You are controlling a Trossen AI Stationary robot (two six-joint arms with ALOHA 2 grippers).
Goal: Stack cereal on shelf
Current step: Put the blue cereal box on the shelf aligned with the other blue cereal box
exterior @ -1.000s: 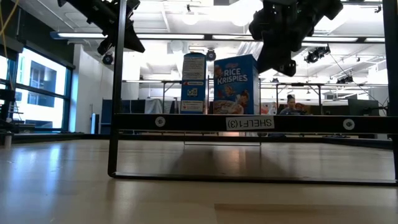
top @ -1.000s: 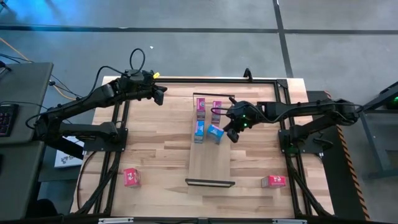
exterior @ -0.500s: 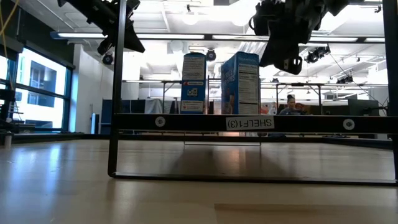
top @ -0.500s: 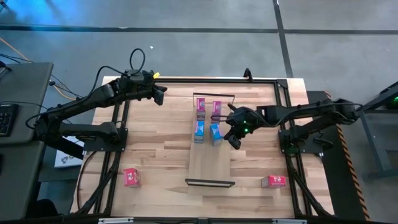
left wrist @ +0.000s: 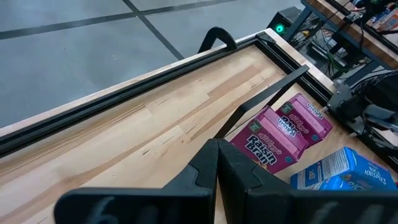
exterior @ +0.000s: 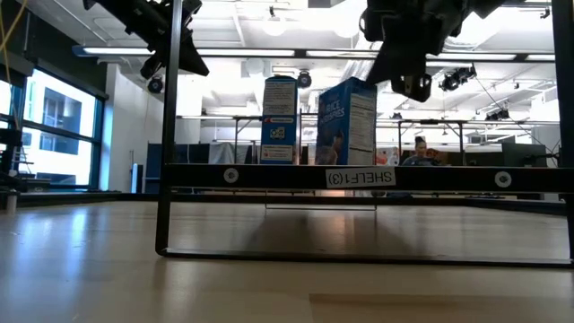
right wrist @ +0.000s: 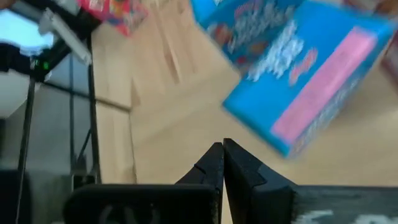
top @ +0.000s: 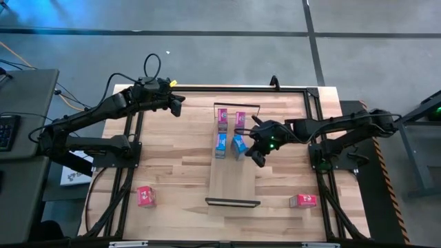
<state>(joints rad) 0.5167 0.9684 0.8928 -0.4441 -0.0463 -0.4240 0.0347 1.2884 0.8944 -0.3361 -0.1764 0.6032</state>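
Light-wood planks make up the bench point(top: 172, 165), and on it lies the shelf point(top: 233, 182), a long narrow pale board with thin black wire frames at its two short ends. Four small cardboard cereal boxes stand on the far half of the shelf: two pink boxes point(top: 223, 116) point(top: 240, 118) nearest the far frame, and two light blue boxes point(top: 220, 145) point(top: 238, 146) just nearer than them. From bench height the right-hand blue box point(exterior: 347, 121) stands upright and turned at an angle, showing a narrow side panel. Two red boxes lie on the bare bench well apart from the shelf, one at the near left point(top: 145, 196), one at the near right point(top: 302, 200).

The right gripper point(top: 256, 153) hangs just right of the shelf beside the angled blue box; its wrist view shows the dark fingers point(right wrist: 239, 171) pressed together on nothing, the blue box point(right wrist: 298, 81) apart from them. The left gripper point(top: 178, 105) waits over the far left of the bench, fingers point(left wrist: 239, 177) likewise together and empty.
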